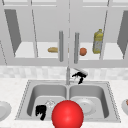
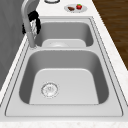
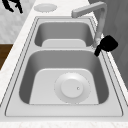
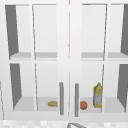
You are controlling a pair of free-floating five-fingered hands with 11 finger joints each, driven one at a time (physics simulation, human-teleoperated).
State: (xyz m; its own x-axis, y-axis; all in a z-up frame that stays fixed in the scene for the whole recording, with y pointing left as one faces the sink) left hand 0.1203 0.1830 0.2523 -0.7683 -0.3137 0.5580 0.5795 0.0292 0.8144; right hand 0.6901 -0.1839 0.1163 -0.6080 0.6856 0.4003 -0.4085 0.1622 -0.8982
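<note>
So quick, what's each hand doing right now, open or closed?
Left hand: holds nothing, near the sink's front edge; open or closed, cannot tell.
Right hand: at the faucet; grip cannot be told.

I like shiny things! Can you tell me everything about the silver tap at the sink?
The silver metal tap looks smooth and matte grey. It has a tall upright stem rising from the back rim of the steel double sink, at the wall between the two basins, and a bent spout that reaches out over a basin. No water shows. The black right hand is at the base of the stem, a little to the right of it. The black left hand hangs at the sink's front left.
</note>
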